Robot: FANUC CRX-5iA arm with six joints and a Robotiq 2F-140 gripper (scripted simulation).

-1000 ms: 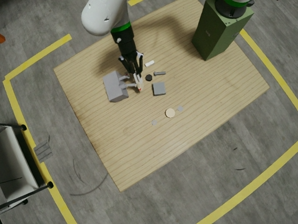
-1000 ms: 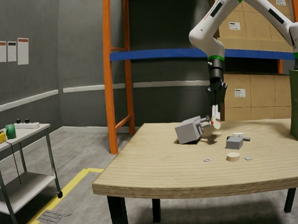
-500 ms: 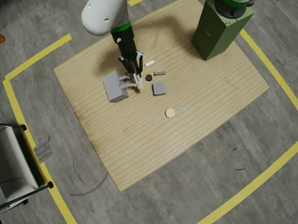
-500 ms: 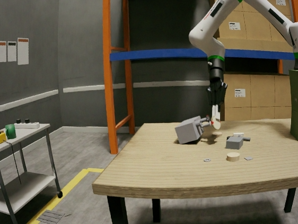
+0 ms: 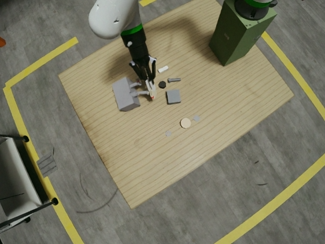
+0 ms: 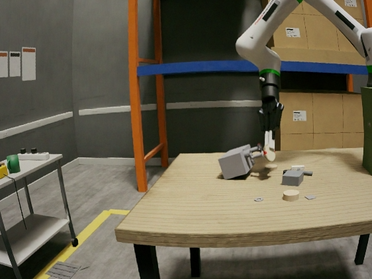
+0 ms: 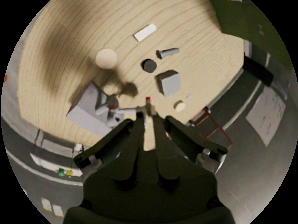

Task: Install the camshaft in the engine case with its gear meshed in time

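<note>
Camshaft gear (image 6: pixel 269 149) pinched edgewise by fingers (image 6: pixel 269 136), shaft partly entered in engine case (image 6: pixel 234 163); case tipped, front edge lifted off counter (image 6: pixel 198 211), likely levered by shaft.

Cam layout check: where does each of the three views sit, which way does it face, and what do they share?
Top: overhead, looking down on the wooden table; shows the arm's white link and the gripper holding the camshaft.
Exterior: low, beside the table's near edge, facing the back wall; shows the arm descending to the tilted engine case.
Wrist: mounted behind the gripper, looking along the fingers to the table; the gripper and the engine case show.
Shared: all three show the engine case, the grey block and the tan disc.
</note>
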